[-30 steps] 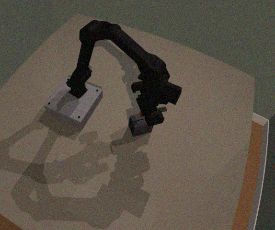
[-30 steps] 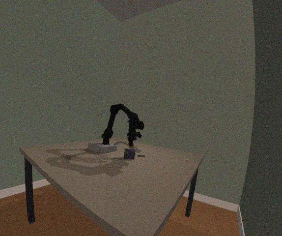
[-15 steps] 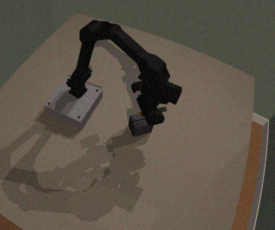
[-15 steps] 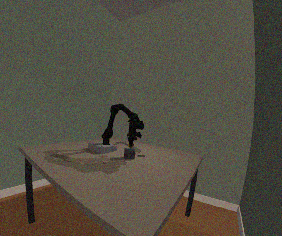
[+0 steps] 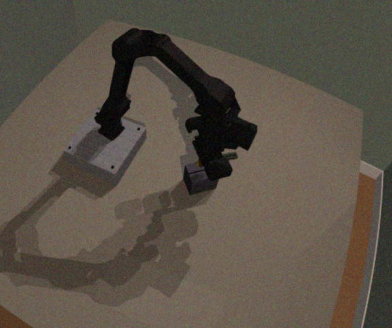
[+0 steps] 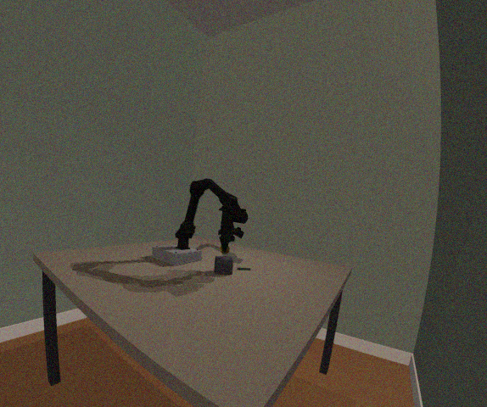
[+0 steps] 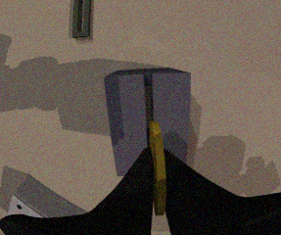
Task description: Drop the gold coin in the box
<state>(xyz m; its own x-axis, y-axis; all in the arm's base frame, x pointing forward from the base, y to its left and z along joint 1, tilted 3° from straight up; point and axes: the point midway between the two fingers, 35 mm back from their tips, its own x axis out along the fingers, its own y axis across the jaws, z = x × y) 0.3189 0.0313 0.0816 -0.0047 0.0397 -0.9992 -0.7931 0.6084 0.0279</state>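
Note:
My gripper (image 6: 225, 248) (image 7: 154, 155) is shut on the gold coin (image 5: 199, 163) (image 6: 226, 251) (image 7: 159, 168), which stands on edge between the fingertips. The coin is above the grey box (image 5: 200, 183) (image 6: 223, 265) (image 7: 173, 100). In the wrist view the slot (image 7: 149, 100) runs nearly in line with the coin, whose far end overlaps it and whose near part lies beyond the visible lid. The gap between coin and lid is hard to judge. In the top view the arm hides part of the lid. The dark-green holder (image 5: 230, 155) (image 6: 243, 269) (image 7: 81, 19) is empty.
The arm's pale base block (image 5: 126, 152) (image 6: 169, 255) stands to the left of the box in the top and exterior views. Its corner (image 7: 23, 208) shows at lower left in the wrist view. The holder lies a short way from the box. Arm shadows cross the table.

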